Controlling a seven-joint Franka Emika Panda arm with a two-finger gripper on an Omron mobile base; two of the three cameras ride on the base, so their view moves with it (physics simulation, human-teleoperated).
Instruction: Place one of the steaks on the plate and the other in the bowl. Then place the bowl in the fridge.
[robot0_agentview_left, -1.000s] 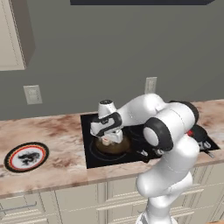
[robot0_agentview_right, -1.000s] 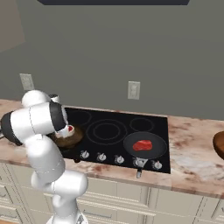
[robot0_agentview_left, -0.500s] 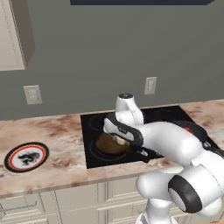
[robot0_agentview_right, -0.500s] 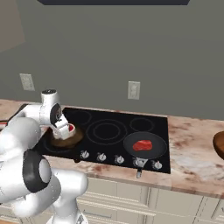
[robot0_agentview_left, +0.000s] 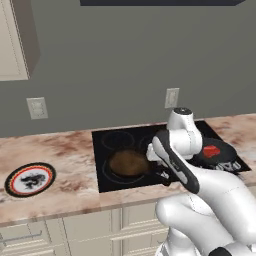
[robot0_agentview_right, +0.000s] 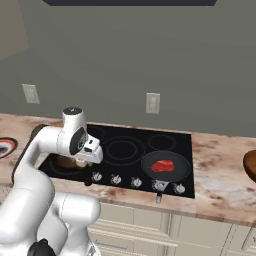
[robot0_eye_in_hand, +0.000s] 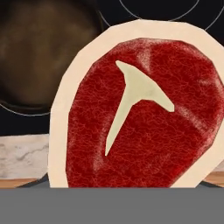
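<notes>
One steak (robot0_eye_in_hand: 140, 118), raw red with a pale fat rim and a white mark, is close before the hand camera, held flat in my gripper (robot0_agentview_right: 81, 162); it hides the fingertips. My hand hangs low just to the right of the brown frying pan (robot0_agentview_left: 129, 163), whose bottom is bare. The other steak (robot0_agentview_right: 162, 166) lies in the black round pan (robot0_agentview_right: 184, 172) on the cooktop's right side. The plate (robot0_agentview_left: 30, 179) with a black rim and red ring rests on the counter far to the left. The dark wooden bowl (robot0_agentview_right: 250, 167) sits at the counter's right end.
A black cooktop (robot0_agentview_right: 130, 150) with a row of knobs (robot0_agentview_right: 136, 182) along its front is set into the marbled counter (robot0_agentview_left: 65, 155). Wall outlets (robot0_agentview_left: 171, 98) are on the grey wall behind. Cream cabinet fronts (robot0_agentview_right: 200, 235) run below.
The arm has swung its elbow down and forward, and the hand with the steak has shifted clearly right, off the middle of the brown pan past its right side.
</notes>
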